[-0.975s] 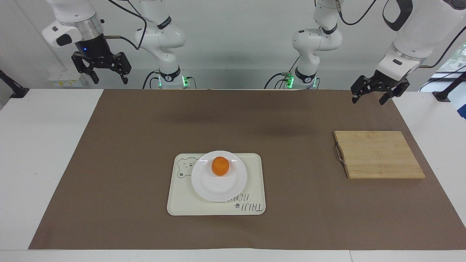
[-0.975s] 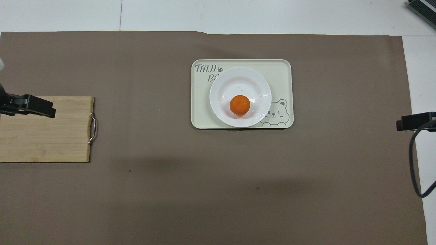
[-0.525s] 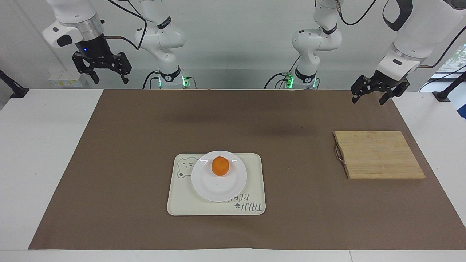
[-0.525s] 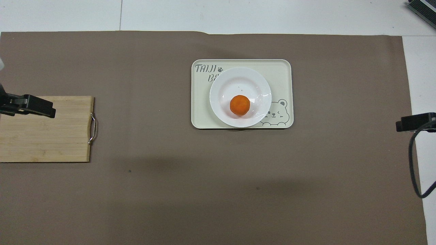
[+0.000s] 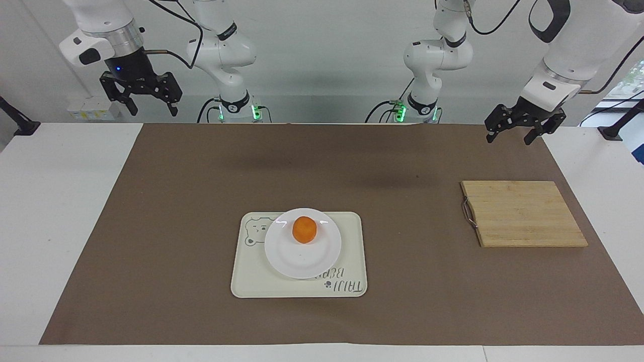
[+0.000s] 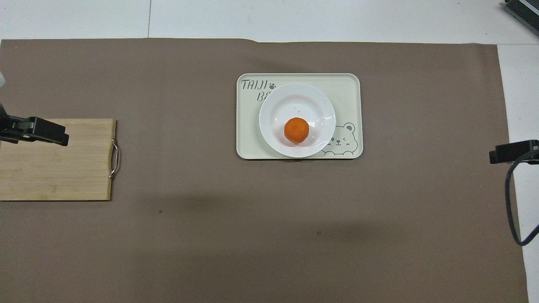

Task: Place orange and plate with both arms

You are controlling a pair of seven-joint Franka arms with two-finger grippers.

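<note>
Brown paper mat (image 5: 201, 226) is covering most of the white surface (image 5: 60, 211) in the facing view. A cream tray (image 5: 352, 251) with a bear drawing is lying near the middle of the mat, and the plate (image 5: 302, 256) is sitting on it. The orange (image 5: 304, 230) is resting in the plate, on the part nearer to the robots. A bamboo cutting board (image 5: 523, 213) with a metal handle is lying flat toward the left arm's end, well apart from the tray. The left pincer (image 5: 512, 134) is hanging in the air over the mat's edge at the robots' end, jaws standing wide, holding nothing. The right pincer (image 5: 151, 106) is hanging high at the right arm's end, over the robots' edge of the surface, jaws also wide and empty. Both arms are waiting. In the overhead view, the plate (image 6: 294, 101) is overlapping the tray's (image 6: 349, 88) lettering and part of the bear. The orange (image 6: 296, 130) is sitting in the plate's sunken centre, toward the robots. Only a black tip of the left pincer (image 6: 42, 131) is showing, over the cutting board (image 6: 54, 176). A black tip of the right pincer (image 6: 511, 151) is showing over the mat's (image 6: 168, 235) edge at the right arm's end.
</note>
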